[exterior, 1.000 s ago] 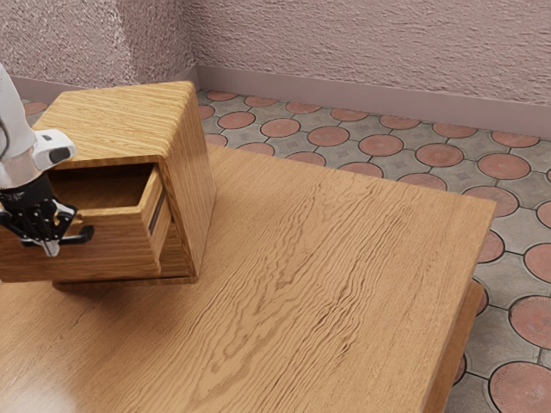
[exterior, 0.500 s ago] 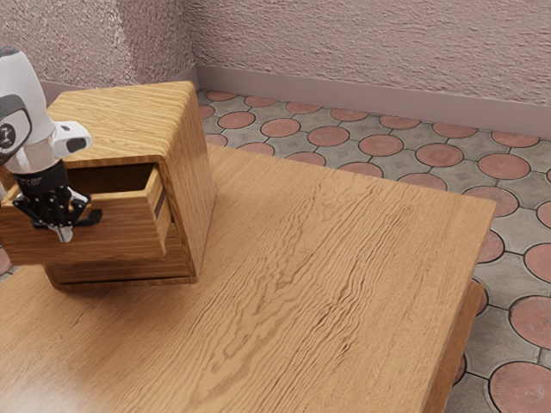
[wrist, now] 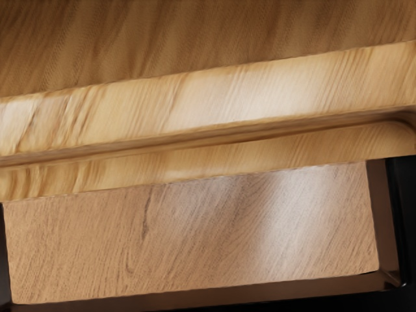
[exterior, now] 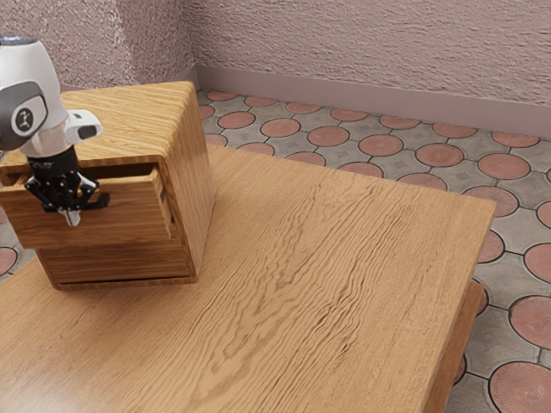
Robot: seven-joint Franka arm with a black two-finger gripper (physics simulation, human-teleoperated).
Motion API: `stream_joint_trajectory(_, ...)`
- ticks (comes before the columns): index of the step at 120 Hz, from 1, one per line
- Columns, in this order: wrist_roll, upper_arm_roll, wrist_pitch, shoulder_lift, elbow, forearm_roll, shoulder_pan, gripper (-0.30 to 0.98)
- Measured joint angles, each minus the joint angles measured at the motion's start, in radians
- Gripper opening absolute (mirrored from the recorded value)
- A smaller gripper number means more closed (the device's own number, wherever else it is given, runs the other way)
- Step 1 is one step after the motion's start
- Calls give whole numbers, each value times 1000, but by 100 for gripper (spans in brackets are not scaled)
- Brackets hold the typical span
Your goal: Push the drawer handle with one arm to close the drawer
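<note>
Black jaws sit close together on your gripper (exterior: 71, 215), at the exterior view's left, with nothing seen between them. Right by them is the dark handle (exterior: 102, 201), on the front of the wooden drawer (exterior: 129, 225). It looks hard and strong, and I think it slides if you push straight. You don't need to grab; press near the handle's middle so the drawer doesn't tip or stick. It pokes a bit out of the box (exterior: 191, 198), and you can't tell what is inside. Farther right, the table (exterior: 318, 275) looks like wood too.
</note>
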Motion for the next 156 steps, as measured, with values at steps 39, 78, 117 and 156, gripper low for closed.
stream_joint_trajectory(39,4,0,1,80,72,20,0,-10)
stream_joint_trajectory(78,6,0,1,144,133,33,0,-10)
stream_joint_trajectory(117,9,-1,1,177,162,37,-3,-9)
stream_joint_trajectory(156,-13,-69,-170,-428,-132,-84,-2,22)
